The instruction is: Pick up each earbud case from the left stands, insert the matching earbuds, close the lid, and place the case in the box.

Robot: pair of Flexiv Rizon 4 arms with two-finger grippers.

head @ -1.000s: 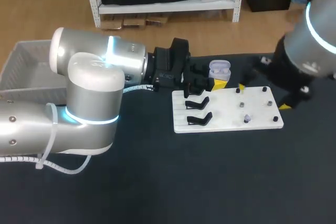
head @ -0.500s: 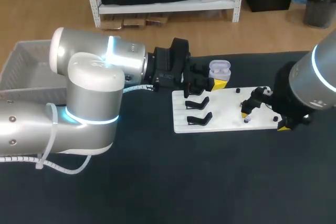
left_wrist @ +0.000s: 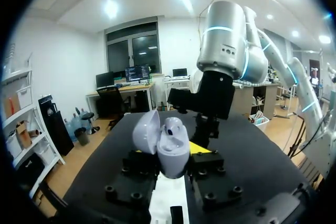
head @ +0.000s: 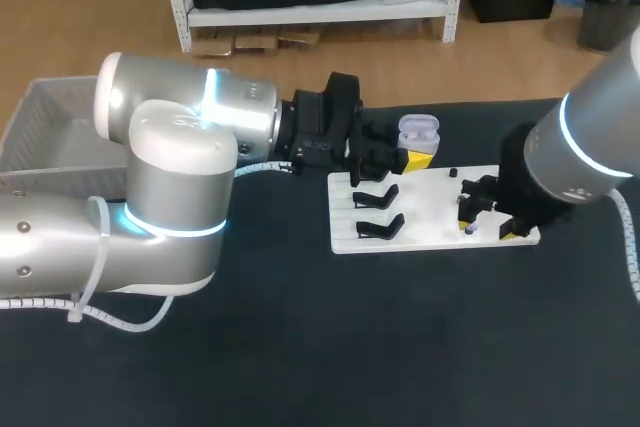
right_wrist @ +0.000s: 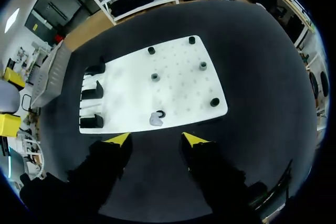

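Left gripper (left_wrist: 169,174) clamps open case (left_wrist: 172,150) just beyond board's (right_wrist: 178,82) far edge; right gripper (right_wrist: 157,140), fingers spread, holding nothing, hangs over board's edge, earbud (right_wrist: 155,119) just ahead; pegs (right_wrist: 155,77) and stands (right_wrist: 95,93) farther on; box (head: 40,127) off table's (head: 400,347) left edge

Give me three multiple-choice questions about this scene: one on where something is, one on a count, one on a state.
1. Where is the earbud that the right wrist view shows?
A) inside the earbud case
B) clamped in the right gripper
C) on the white board

2. How many black stands are on the board?
A) three
B) one
C) six

3. The case's lid is:
A) shut
B) open
C) missing

Answers:
1 C: it rests on the board, ahead of the open gripper.
2 A: three stand in a row along one edge.
3 B: it is tipped back from the case.
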